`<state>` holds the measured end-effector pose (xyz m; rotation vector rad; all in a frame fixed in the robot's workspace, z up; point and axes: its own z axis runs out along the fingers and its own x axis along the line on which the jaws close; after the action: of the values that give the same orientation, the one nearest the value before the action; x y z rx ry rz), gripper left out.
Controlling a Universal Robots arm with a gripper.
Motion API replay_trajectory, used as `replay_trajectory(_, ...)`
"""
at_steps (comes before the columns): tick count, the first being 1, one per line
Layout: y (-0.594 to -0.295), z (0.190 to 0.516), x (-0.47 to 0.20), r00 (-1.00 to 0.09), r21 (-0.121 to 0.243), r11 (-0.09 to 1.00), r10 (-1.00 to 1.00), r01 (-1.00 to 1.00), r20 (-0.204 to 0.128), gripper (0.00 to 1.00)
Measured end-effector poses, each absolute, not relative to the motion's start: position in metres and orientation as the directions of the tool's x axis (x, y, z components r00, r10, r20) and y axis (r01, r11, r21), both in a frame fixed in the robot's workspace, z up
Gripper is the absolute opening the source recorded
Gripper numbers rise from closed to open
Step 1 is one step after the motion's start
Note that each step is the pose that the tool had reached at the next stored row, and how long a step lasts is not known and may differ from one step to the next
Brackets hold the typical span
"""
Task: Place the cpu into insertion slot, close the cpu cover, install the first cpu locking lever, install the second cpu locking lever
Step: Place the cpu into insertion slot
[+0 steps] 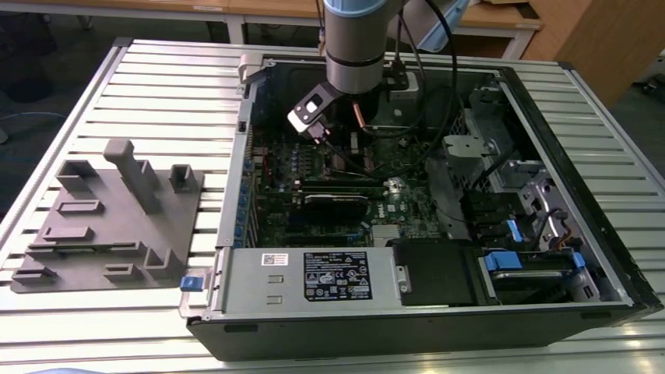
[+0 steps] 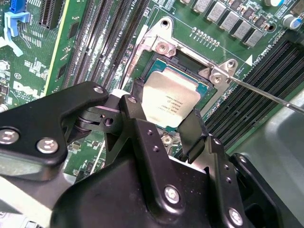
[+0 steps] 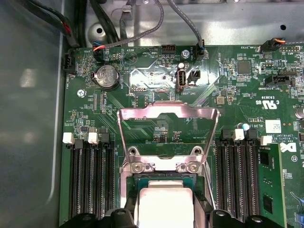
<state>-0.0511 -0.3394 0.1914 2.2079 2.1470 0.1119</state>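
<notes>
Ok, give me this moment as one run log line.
gripper: holding chip | chip: at socket | cover: open, swung up

Slatted metal table (image 1: 156, 78), wooden desks (image 1: 499, 17) behind — dark floor (image 1: 636, 105)

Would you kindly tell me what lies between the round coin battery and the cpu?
The cpu cover, swung open. In the first wrist view its silver frame sits between the coin battery and the cpu.
</notes>
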Motion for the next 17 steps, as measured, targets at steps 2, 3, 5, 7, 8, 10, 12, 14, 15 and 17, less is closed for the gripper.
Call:
replay_trajectory(2, -0.3393, 0.1911, -0.051, 0.027, 0.094, -0.028, 1.0, 0.995, 0.011, 0.54)
replay_trajectory(3, -0.3393, 0.1911, -0.051, 0.027, 0.094, -0.028, 1.0, 0.995, 0.011, 0.54)
replay_trajectory(5, -0.3393, 0.191, -0.051, 0.027, 0.094, -0.028, 1.0, 0.995, 0.011, 0.54)
replay_trajectory(7, -0.3393, 0.1909, -0.051, 0.027, 0.094, -0.028, 1.0, 0.995, 0.011, 0.54)
replay_trajectory(8, -0.3393, 0.1909, -0.051, 0.027, 0.094, -0.028, 1.0, 0.995, 0.011, 0.54)
replay_trajectory(10, -0.3393, 0.1909, -0.051, 0.027, 0.094, -0.028, 1.0, 0.995, 0.011, 0.54)
replay_trajectory(12, -0.3394, 0.1909, -0.051, 0.027, 0.094, -0.028, 1.0, 0.995, 0.011, 0.54)
replay_trajectory(14, -0.3393, 0.1909, -0.051, 0.027, 0.094, -0.028, 1.0, 0.995, 0.011, 0.54)
replay_trajectory(15, -0.3393, 0.1908, -0.051, 0.027, 0.094, -0.028, 1.0, 0.995, 0.011, 0.54)
replay_trajectory(17, -0.3393, 0.1908, -0.051, 0.027, 0.094, -0.028, 1.0, 0.995, 0.011, 0.54)
